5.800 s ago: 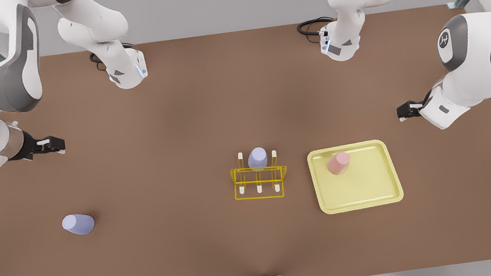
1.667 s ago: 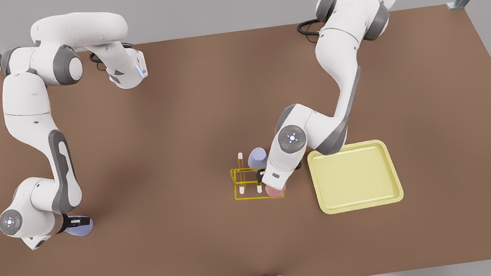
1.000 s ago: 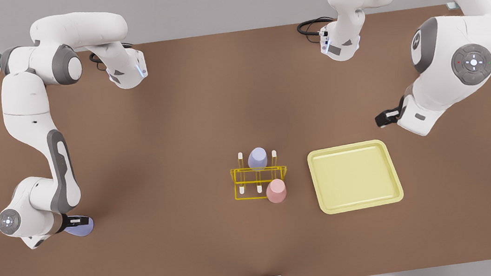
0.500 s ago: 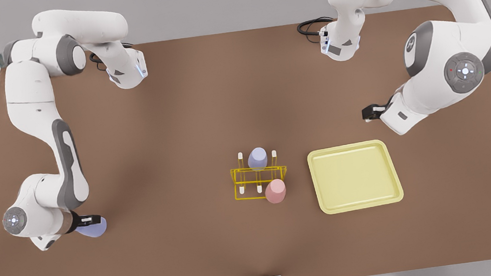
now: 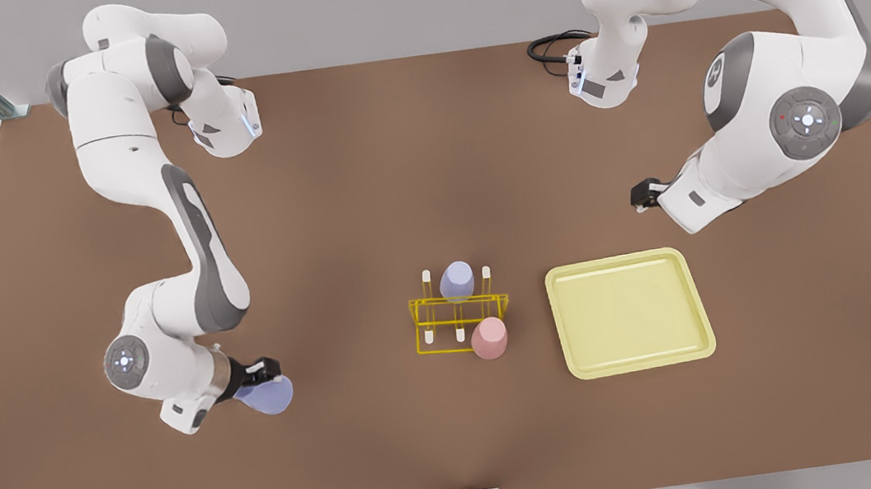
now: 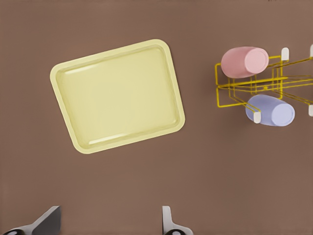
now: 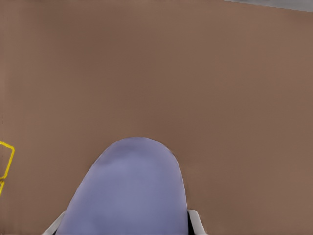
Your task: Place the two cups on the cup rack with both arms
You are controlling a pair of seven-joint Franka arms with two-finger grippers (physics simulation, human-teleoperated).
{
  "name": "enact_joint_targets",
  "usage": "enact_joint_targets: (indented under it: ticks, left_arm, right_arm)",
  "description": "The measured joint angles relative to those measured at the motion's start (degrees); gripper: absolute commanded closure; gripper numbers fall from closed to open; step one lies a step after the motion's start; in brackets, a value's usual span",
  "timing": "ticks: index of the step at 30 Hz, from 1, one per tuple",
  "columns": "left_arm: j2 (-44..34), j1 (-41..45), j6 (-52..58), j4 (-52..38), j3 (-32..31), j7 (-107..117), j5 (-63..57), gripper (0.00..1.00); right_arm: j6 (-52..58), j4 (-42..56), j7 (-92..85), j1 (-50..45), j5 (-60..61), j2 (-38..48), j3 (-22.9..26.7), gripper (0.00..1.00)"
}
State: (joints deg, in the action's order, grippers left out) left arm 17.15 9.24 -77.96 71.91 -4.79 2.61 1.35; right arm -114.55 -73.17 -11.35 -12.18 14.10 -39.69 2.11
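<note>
Now the lavender cup point(image 5: 267, 396), clamped in the right claw point(image 5: 259, 376), is carried further toward the cup rack point(image 5: 459, 320) than half a second ago, so its placing is judged under way. Ahead of this claw, bare worktop point(image 5: 334, 232) is left open. The left claw point(image 6: 110, 223), spread wide, is held above the tray point(image 6: 117, 95); the pink cup point(image 5: 489, 337) sits on the rack.

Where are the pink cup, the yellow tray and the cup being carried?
pink cup point(image 5: 489, 338), front view, its side.
yellow tray point(image 5: 628, 312), front view, bare floor.
carried lavender cup point(image 5: 270, 396), front view, its body.
</note>
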Motion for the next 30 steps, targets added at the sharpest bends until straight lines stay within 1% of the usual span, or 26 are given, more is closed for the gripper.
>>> enact_joint_targets:
  ticks: [7,13,24,30]
  left_arm:
    - [0.49,0.12,0.0,0.0,0.07,-0.65,-0.01,0.0]
    - [0.5,0.42,-0.02,-0.48,0.07,-1.03,-0.08,0.0]
    - [0.93,1.13,-0.02,-0.6,0.06,-0.66,-0.09,0.0]
    - [1.1,1.14,-0.02,-0.75,0.03,-0.51,-0.09,0.0]
  right_arm:
    - [-1.35,5.5,1.36,-10.65,1.54,-2.09,0.07,0.2]
    - [-4.53,5.91,2.97,-16.52,4.52,-3.06,0.0,0.2]
    - [-5.75,4.46,4.76,-21.52,6.84,-2.97,0.02,0.19]
    - [-4.39,1.78,5.53,-21.83,6.55,-2.42,0.31,0.19]
